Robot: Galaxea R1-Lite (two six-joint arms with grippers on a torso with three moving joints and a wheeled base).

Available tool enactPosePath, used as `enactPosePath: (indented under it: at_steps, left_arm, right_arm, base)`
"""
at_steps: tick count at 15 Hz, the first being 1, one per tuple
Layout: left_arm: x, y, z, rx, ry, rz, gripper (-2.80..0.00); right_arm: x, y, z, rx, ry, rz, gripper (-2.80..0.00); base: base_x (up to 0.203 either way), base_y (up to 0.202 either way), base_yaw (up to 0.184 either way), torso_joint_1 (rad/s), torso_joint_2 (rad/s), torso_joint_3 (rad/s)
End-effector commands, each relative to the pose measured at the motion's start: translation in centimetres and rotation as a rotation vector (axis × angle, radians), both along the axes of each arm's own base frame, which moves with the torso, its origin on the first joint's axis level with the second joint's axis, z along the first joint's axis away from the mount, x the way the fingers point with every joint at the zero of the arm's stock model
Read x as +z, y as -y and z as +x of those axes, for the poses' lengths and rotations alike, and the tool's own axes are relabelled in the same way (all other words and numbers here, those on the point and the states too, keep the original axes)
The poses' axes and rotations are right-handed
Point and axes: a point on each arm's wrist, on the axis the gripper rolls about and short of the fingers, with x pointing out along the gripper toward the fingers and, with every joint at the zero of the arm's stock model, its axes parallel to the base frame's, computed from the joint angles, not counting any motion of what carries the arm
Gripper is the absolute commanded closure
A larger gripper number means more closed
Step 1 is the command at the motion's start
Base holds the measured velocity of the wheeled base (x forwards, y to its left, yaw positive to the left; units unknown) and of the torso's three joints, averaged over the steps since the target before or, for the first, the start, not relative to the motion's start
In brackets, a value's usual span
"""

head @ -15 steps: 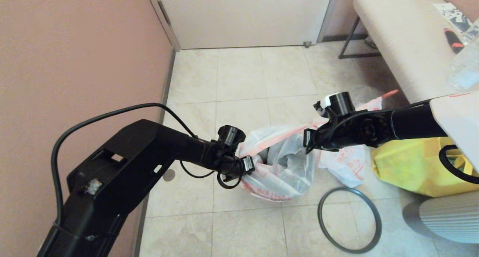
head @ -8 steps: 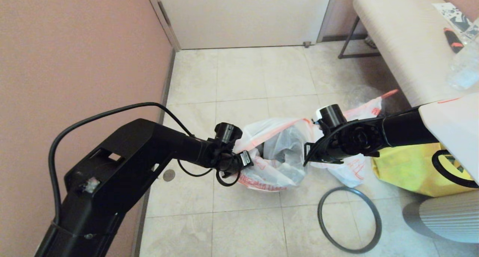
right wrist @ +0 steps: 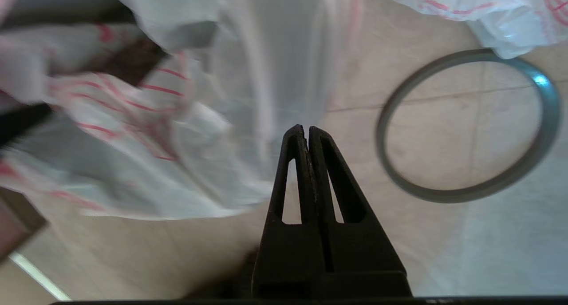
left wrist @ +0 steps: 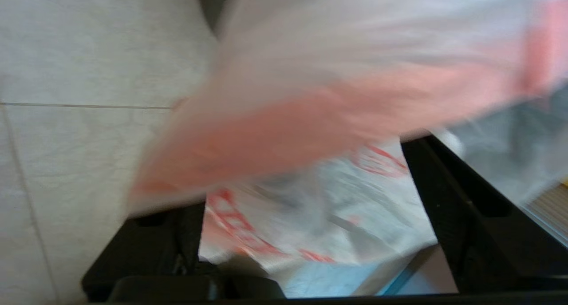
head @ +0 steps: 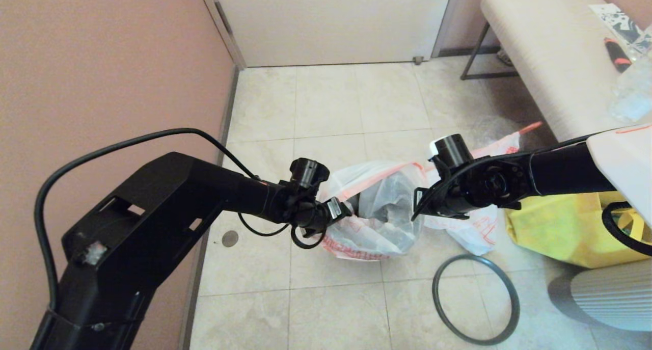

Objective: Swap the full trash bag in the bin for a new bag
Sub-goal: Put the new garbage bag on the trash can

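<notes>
I can read no text, label or number here. The new bag carries red print across its side and the full bag has red marks too, but on both the characters are too blurred and crumpled to make out.

left hand fingers apart; right hand pinched closed, seemingly on film.
</notes>
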Motion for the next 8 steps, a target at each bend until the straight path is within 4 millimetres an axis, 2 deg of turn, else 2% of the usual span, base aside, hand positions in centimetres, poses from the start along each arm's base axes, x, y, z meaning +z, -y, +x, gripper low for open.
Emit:
enactPosePath:
  at_steps: [1,5,8]
  left_arm:
    - [0.5,0.0,-0.1,0.003,0.005,-0.009,-2.80]
    - [1.3,-0.1,-0.3,0.005,0.015,-0.017,-2.80]
    - [3.1,-0.1,-1.2,-0.005,0.009,-0.014,-2.80]
  right_arm:
    - [-0.5,-0.6,0.1,-0.019,-0.002,0.002,0.00]
    - [-1.1,-0.7,0.4,-0.031,-0.013,-0.004,0.00]
    - [-0.9,-0.8,0.3,-0.053,-0.010,0.022,0.00]
  base:
    - [0.000,0.000,0.000,0.000,0.00,0.000]
    - [0.000,0.000,0.000,0.000,0.00,0.000]
    - [0.000,0.000,0.000,0.000,0.00,0.000]
